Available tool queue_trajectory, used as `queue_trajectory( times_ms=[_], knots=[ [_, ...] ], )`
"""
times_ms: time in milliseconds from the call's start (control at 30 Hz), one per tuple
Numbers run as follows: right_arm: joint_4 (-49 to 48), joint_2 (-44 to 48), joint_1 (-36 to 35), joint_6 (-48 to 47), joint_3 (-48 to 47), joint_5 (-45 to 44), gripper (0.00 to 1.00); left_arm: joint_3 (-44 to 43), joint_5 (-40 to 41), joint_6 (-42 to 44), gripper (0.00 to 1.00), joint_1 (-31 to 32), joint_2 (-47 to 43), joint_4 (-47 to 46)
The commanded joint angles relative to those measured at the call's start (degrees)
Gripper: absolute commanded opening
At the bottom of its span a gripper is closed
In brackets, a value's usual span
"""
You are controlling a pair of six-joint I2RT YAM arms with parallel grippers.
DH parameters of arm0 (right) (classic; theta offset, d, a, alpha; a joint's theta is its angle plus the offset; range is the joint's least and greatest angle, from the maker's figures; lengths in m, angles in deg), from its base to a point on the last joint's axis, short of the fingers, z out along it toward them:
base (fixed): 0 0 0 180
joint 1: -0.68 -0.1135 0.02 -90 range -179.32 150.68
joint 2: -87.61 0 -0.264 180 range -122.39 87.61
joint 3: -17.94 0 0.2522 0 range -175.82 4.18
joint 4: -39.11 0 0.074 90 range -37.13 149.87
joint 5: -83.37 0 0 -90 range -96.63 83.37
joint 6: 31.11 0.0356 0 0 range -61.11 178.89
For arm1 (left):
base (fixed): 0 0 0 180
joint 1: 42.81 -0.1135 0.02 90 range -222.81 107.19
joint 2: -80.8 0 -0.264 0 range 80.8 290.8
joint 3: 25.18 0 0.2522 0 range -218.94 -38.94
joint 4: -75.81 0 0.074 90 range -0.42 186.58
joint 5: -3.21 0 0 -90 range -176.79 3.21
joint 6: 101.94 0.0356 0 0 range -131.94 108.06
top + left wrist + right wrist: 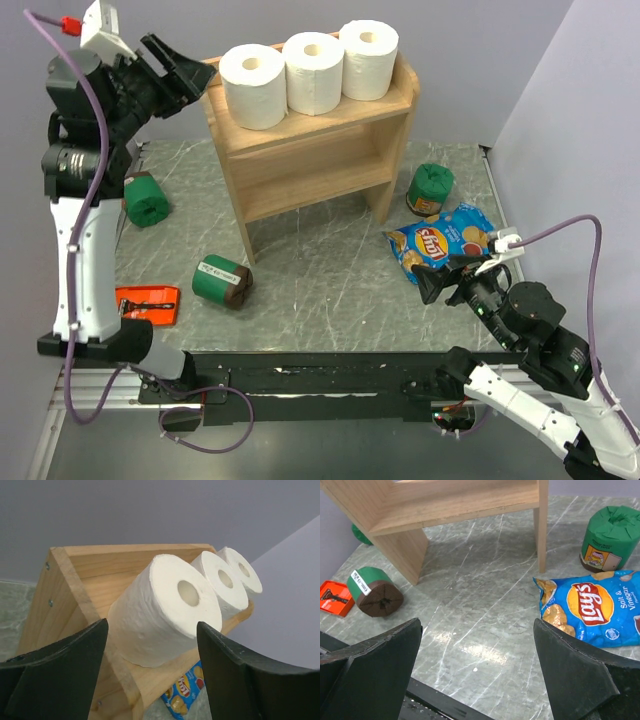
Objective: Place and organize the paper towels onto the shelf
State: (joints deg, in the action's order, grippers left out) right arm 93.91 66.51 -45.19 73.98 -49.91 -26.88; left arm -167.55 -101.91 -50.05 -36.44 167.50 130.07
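Note:
Three white paper towels (252, 85) (314, 72) (368, 58) stand in a row on the top tier of the light wooden shelf (320, 150). My left gripper (195, 72) hovers just off the shelf's left end, level with the top tier. Its jaws are open and apart from the nearest roll (165, 607), which stands beyond the fingertips with the two other rolls (225, 582) (245, 572) behind it. The shelf's side rim (75, 580) runs under the left finger. My right gripper (432, 283) is well up at the right and open, with only the table beneath it (477, 622).
Green cylindrical packages lie left of the shelf (146, 200), in front of it (222, 280) and by its right leg (430, 188). A blue Lay's bag (445, 240) lies just ahead of the right gripper. An orange packet (148, 302) rests near the left arm's base.

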Motion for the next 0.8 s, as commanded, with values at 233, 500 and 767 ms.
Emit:
queue_trajectory(
  times_ms=[233,500,767],
  knots=[
    [-8.9,-8.2,-0.1,4.1,1.5,1.7,1.0,30.6,17.6,7.8,0.96,0.2,-24.3,-5.3],
    [-15.4,-20.0,3.5,5.7,2.1,6.5,0.99,67.4,20.0,5.8,0.96,0.2,-41.9,-13.1],
    [-21.3,-27.1,25.9,5.4,3.3,10.5,0.96,83.1,21.3,7.3,0.96,0.2,-47.9,-14.7]
  ],
)
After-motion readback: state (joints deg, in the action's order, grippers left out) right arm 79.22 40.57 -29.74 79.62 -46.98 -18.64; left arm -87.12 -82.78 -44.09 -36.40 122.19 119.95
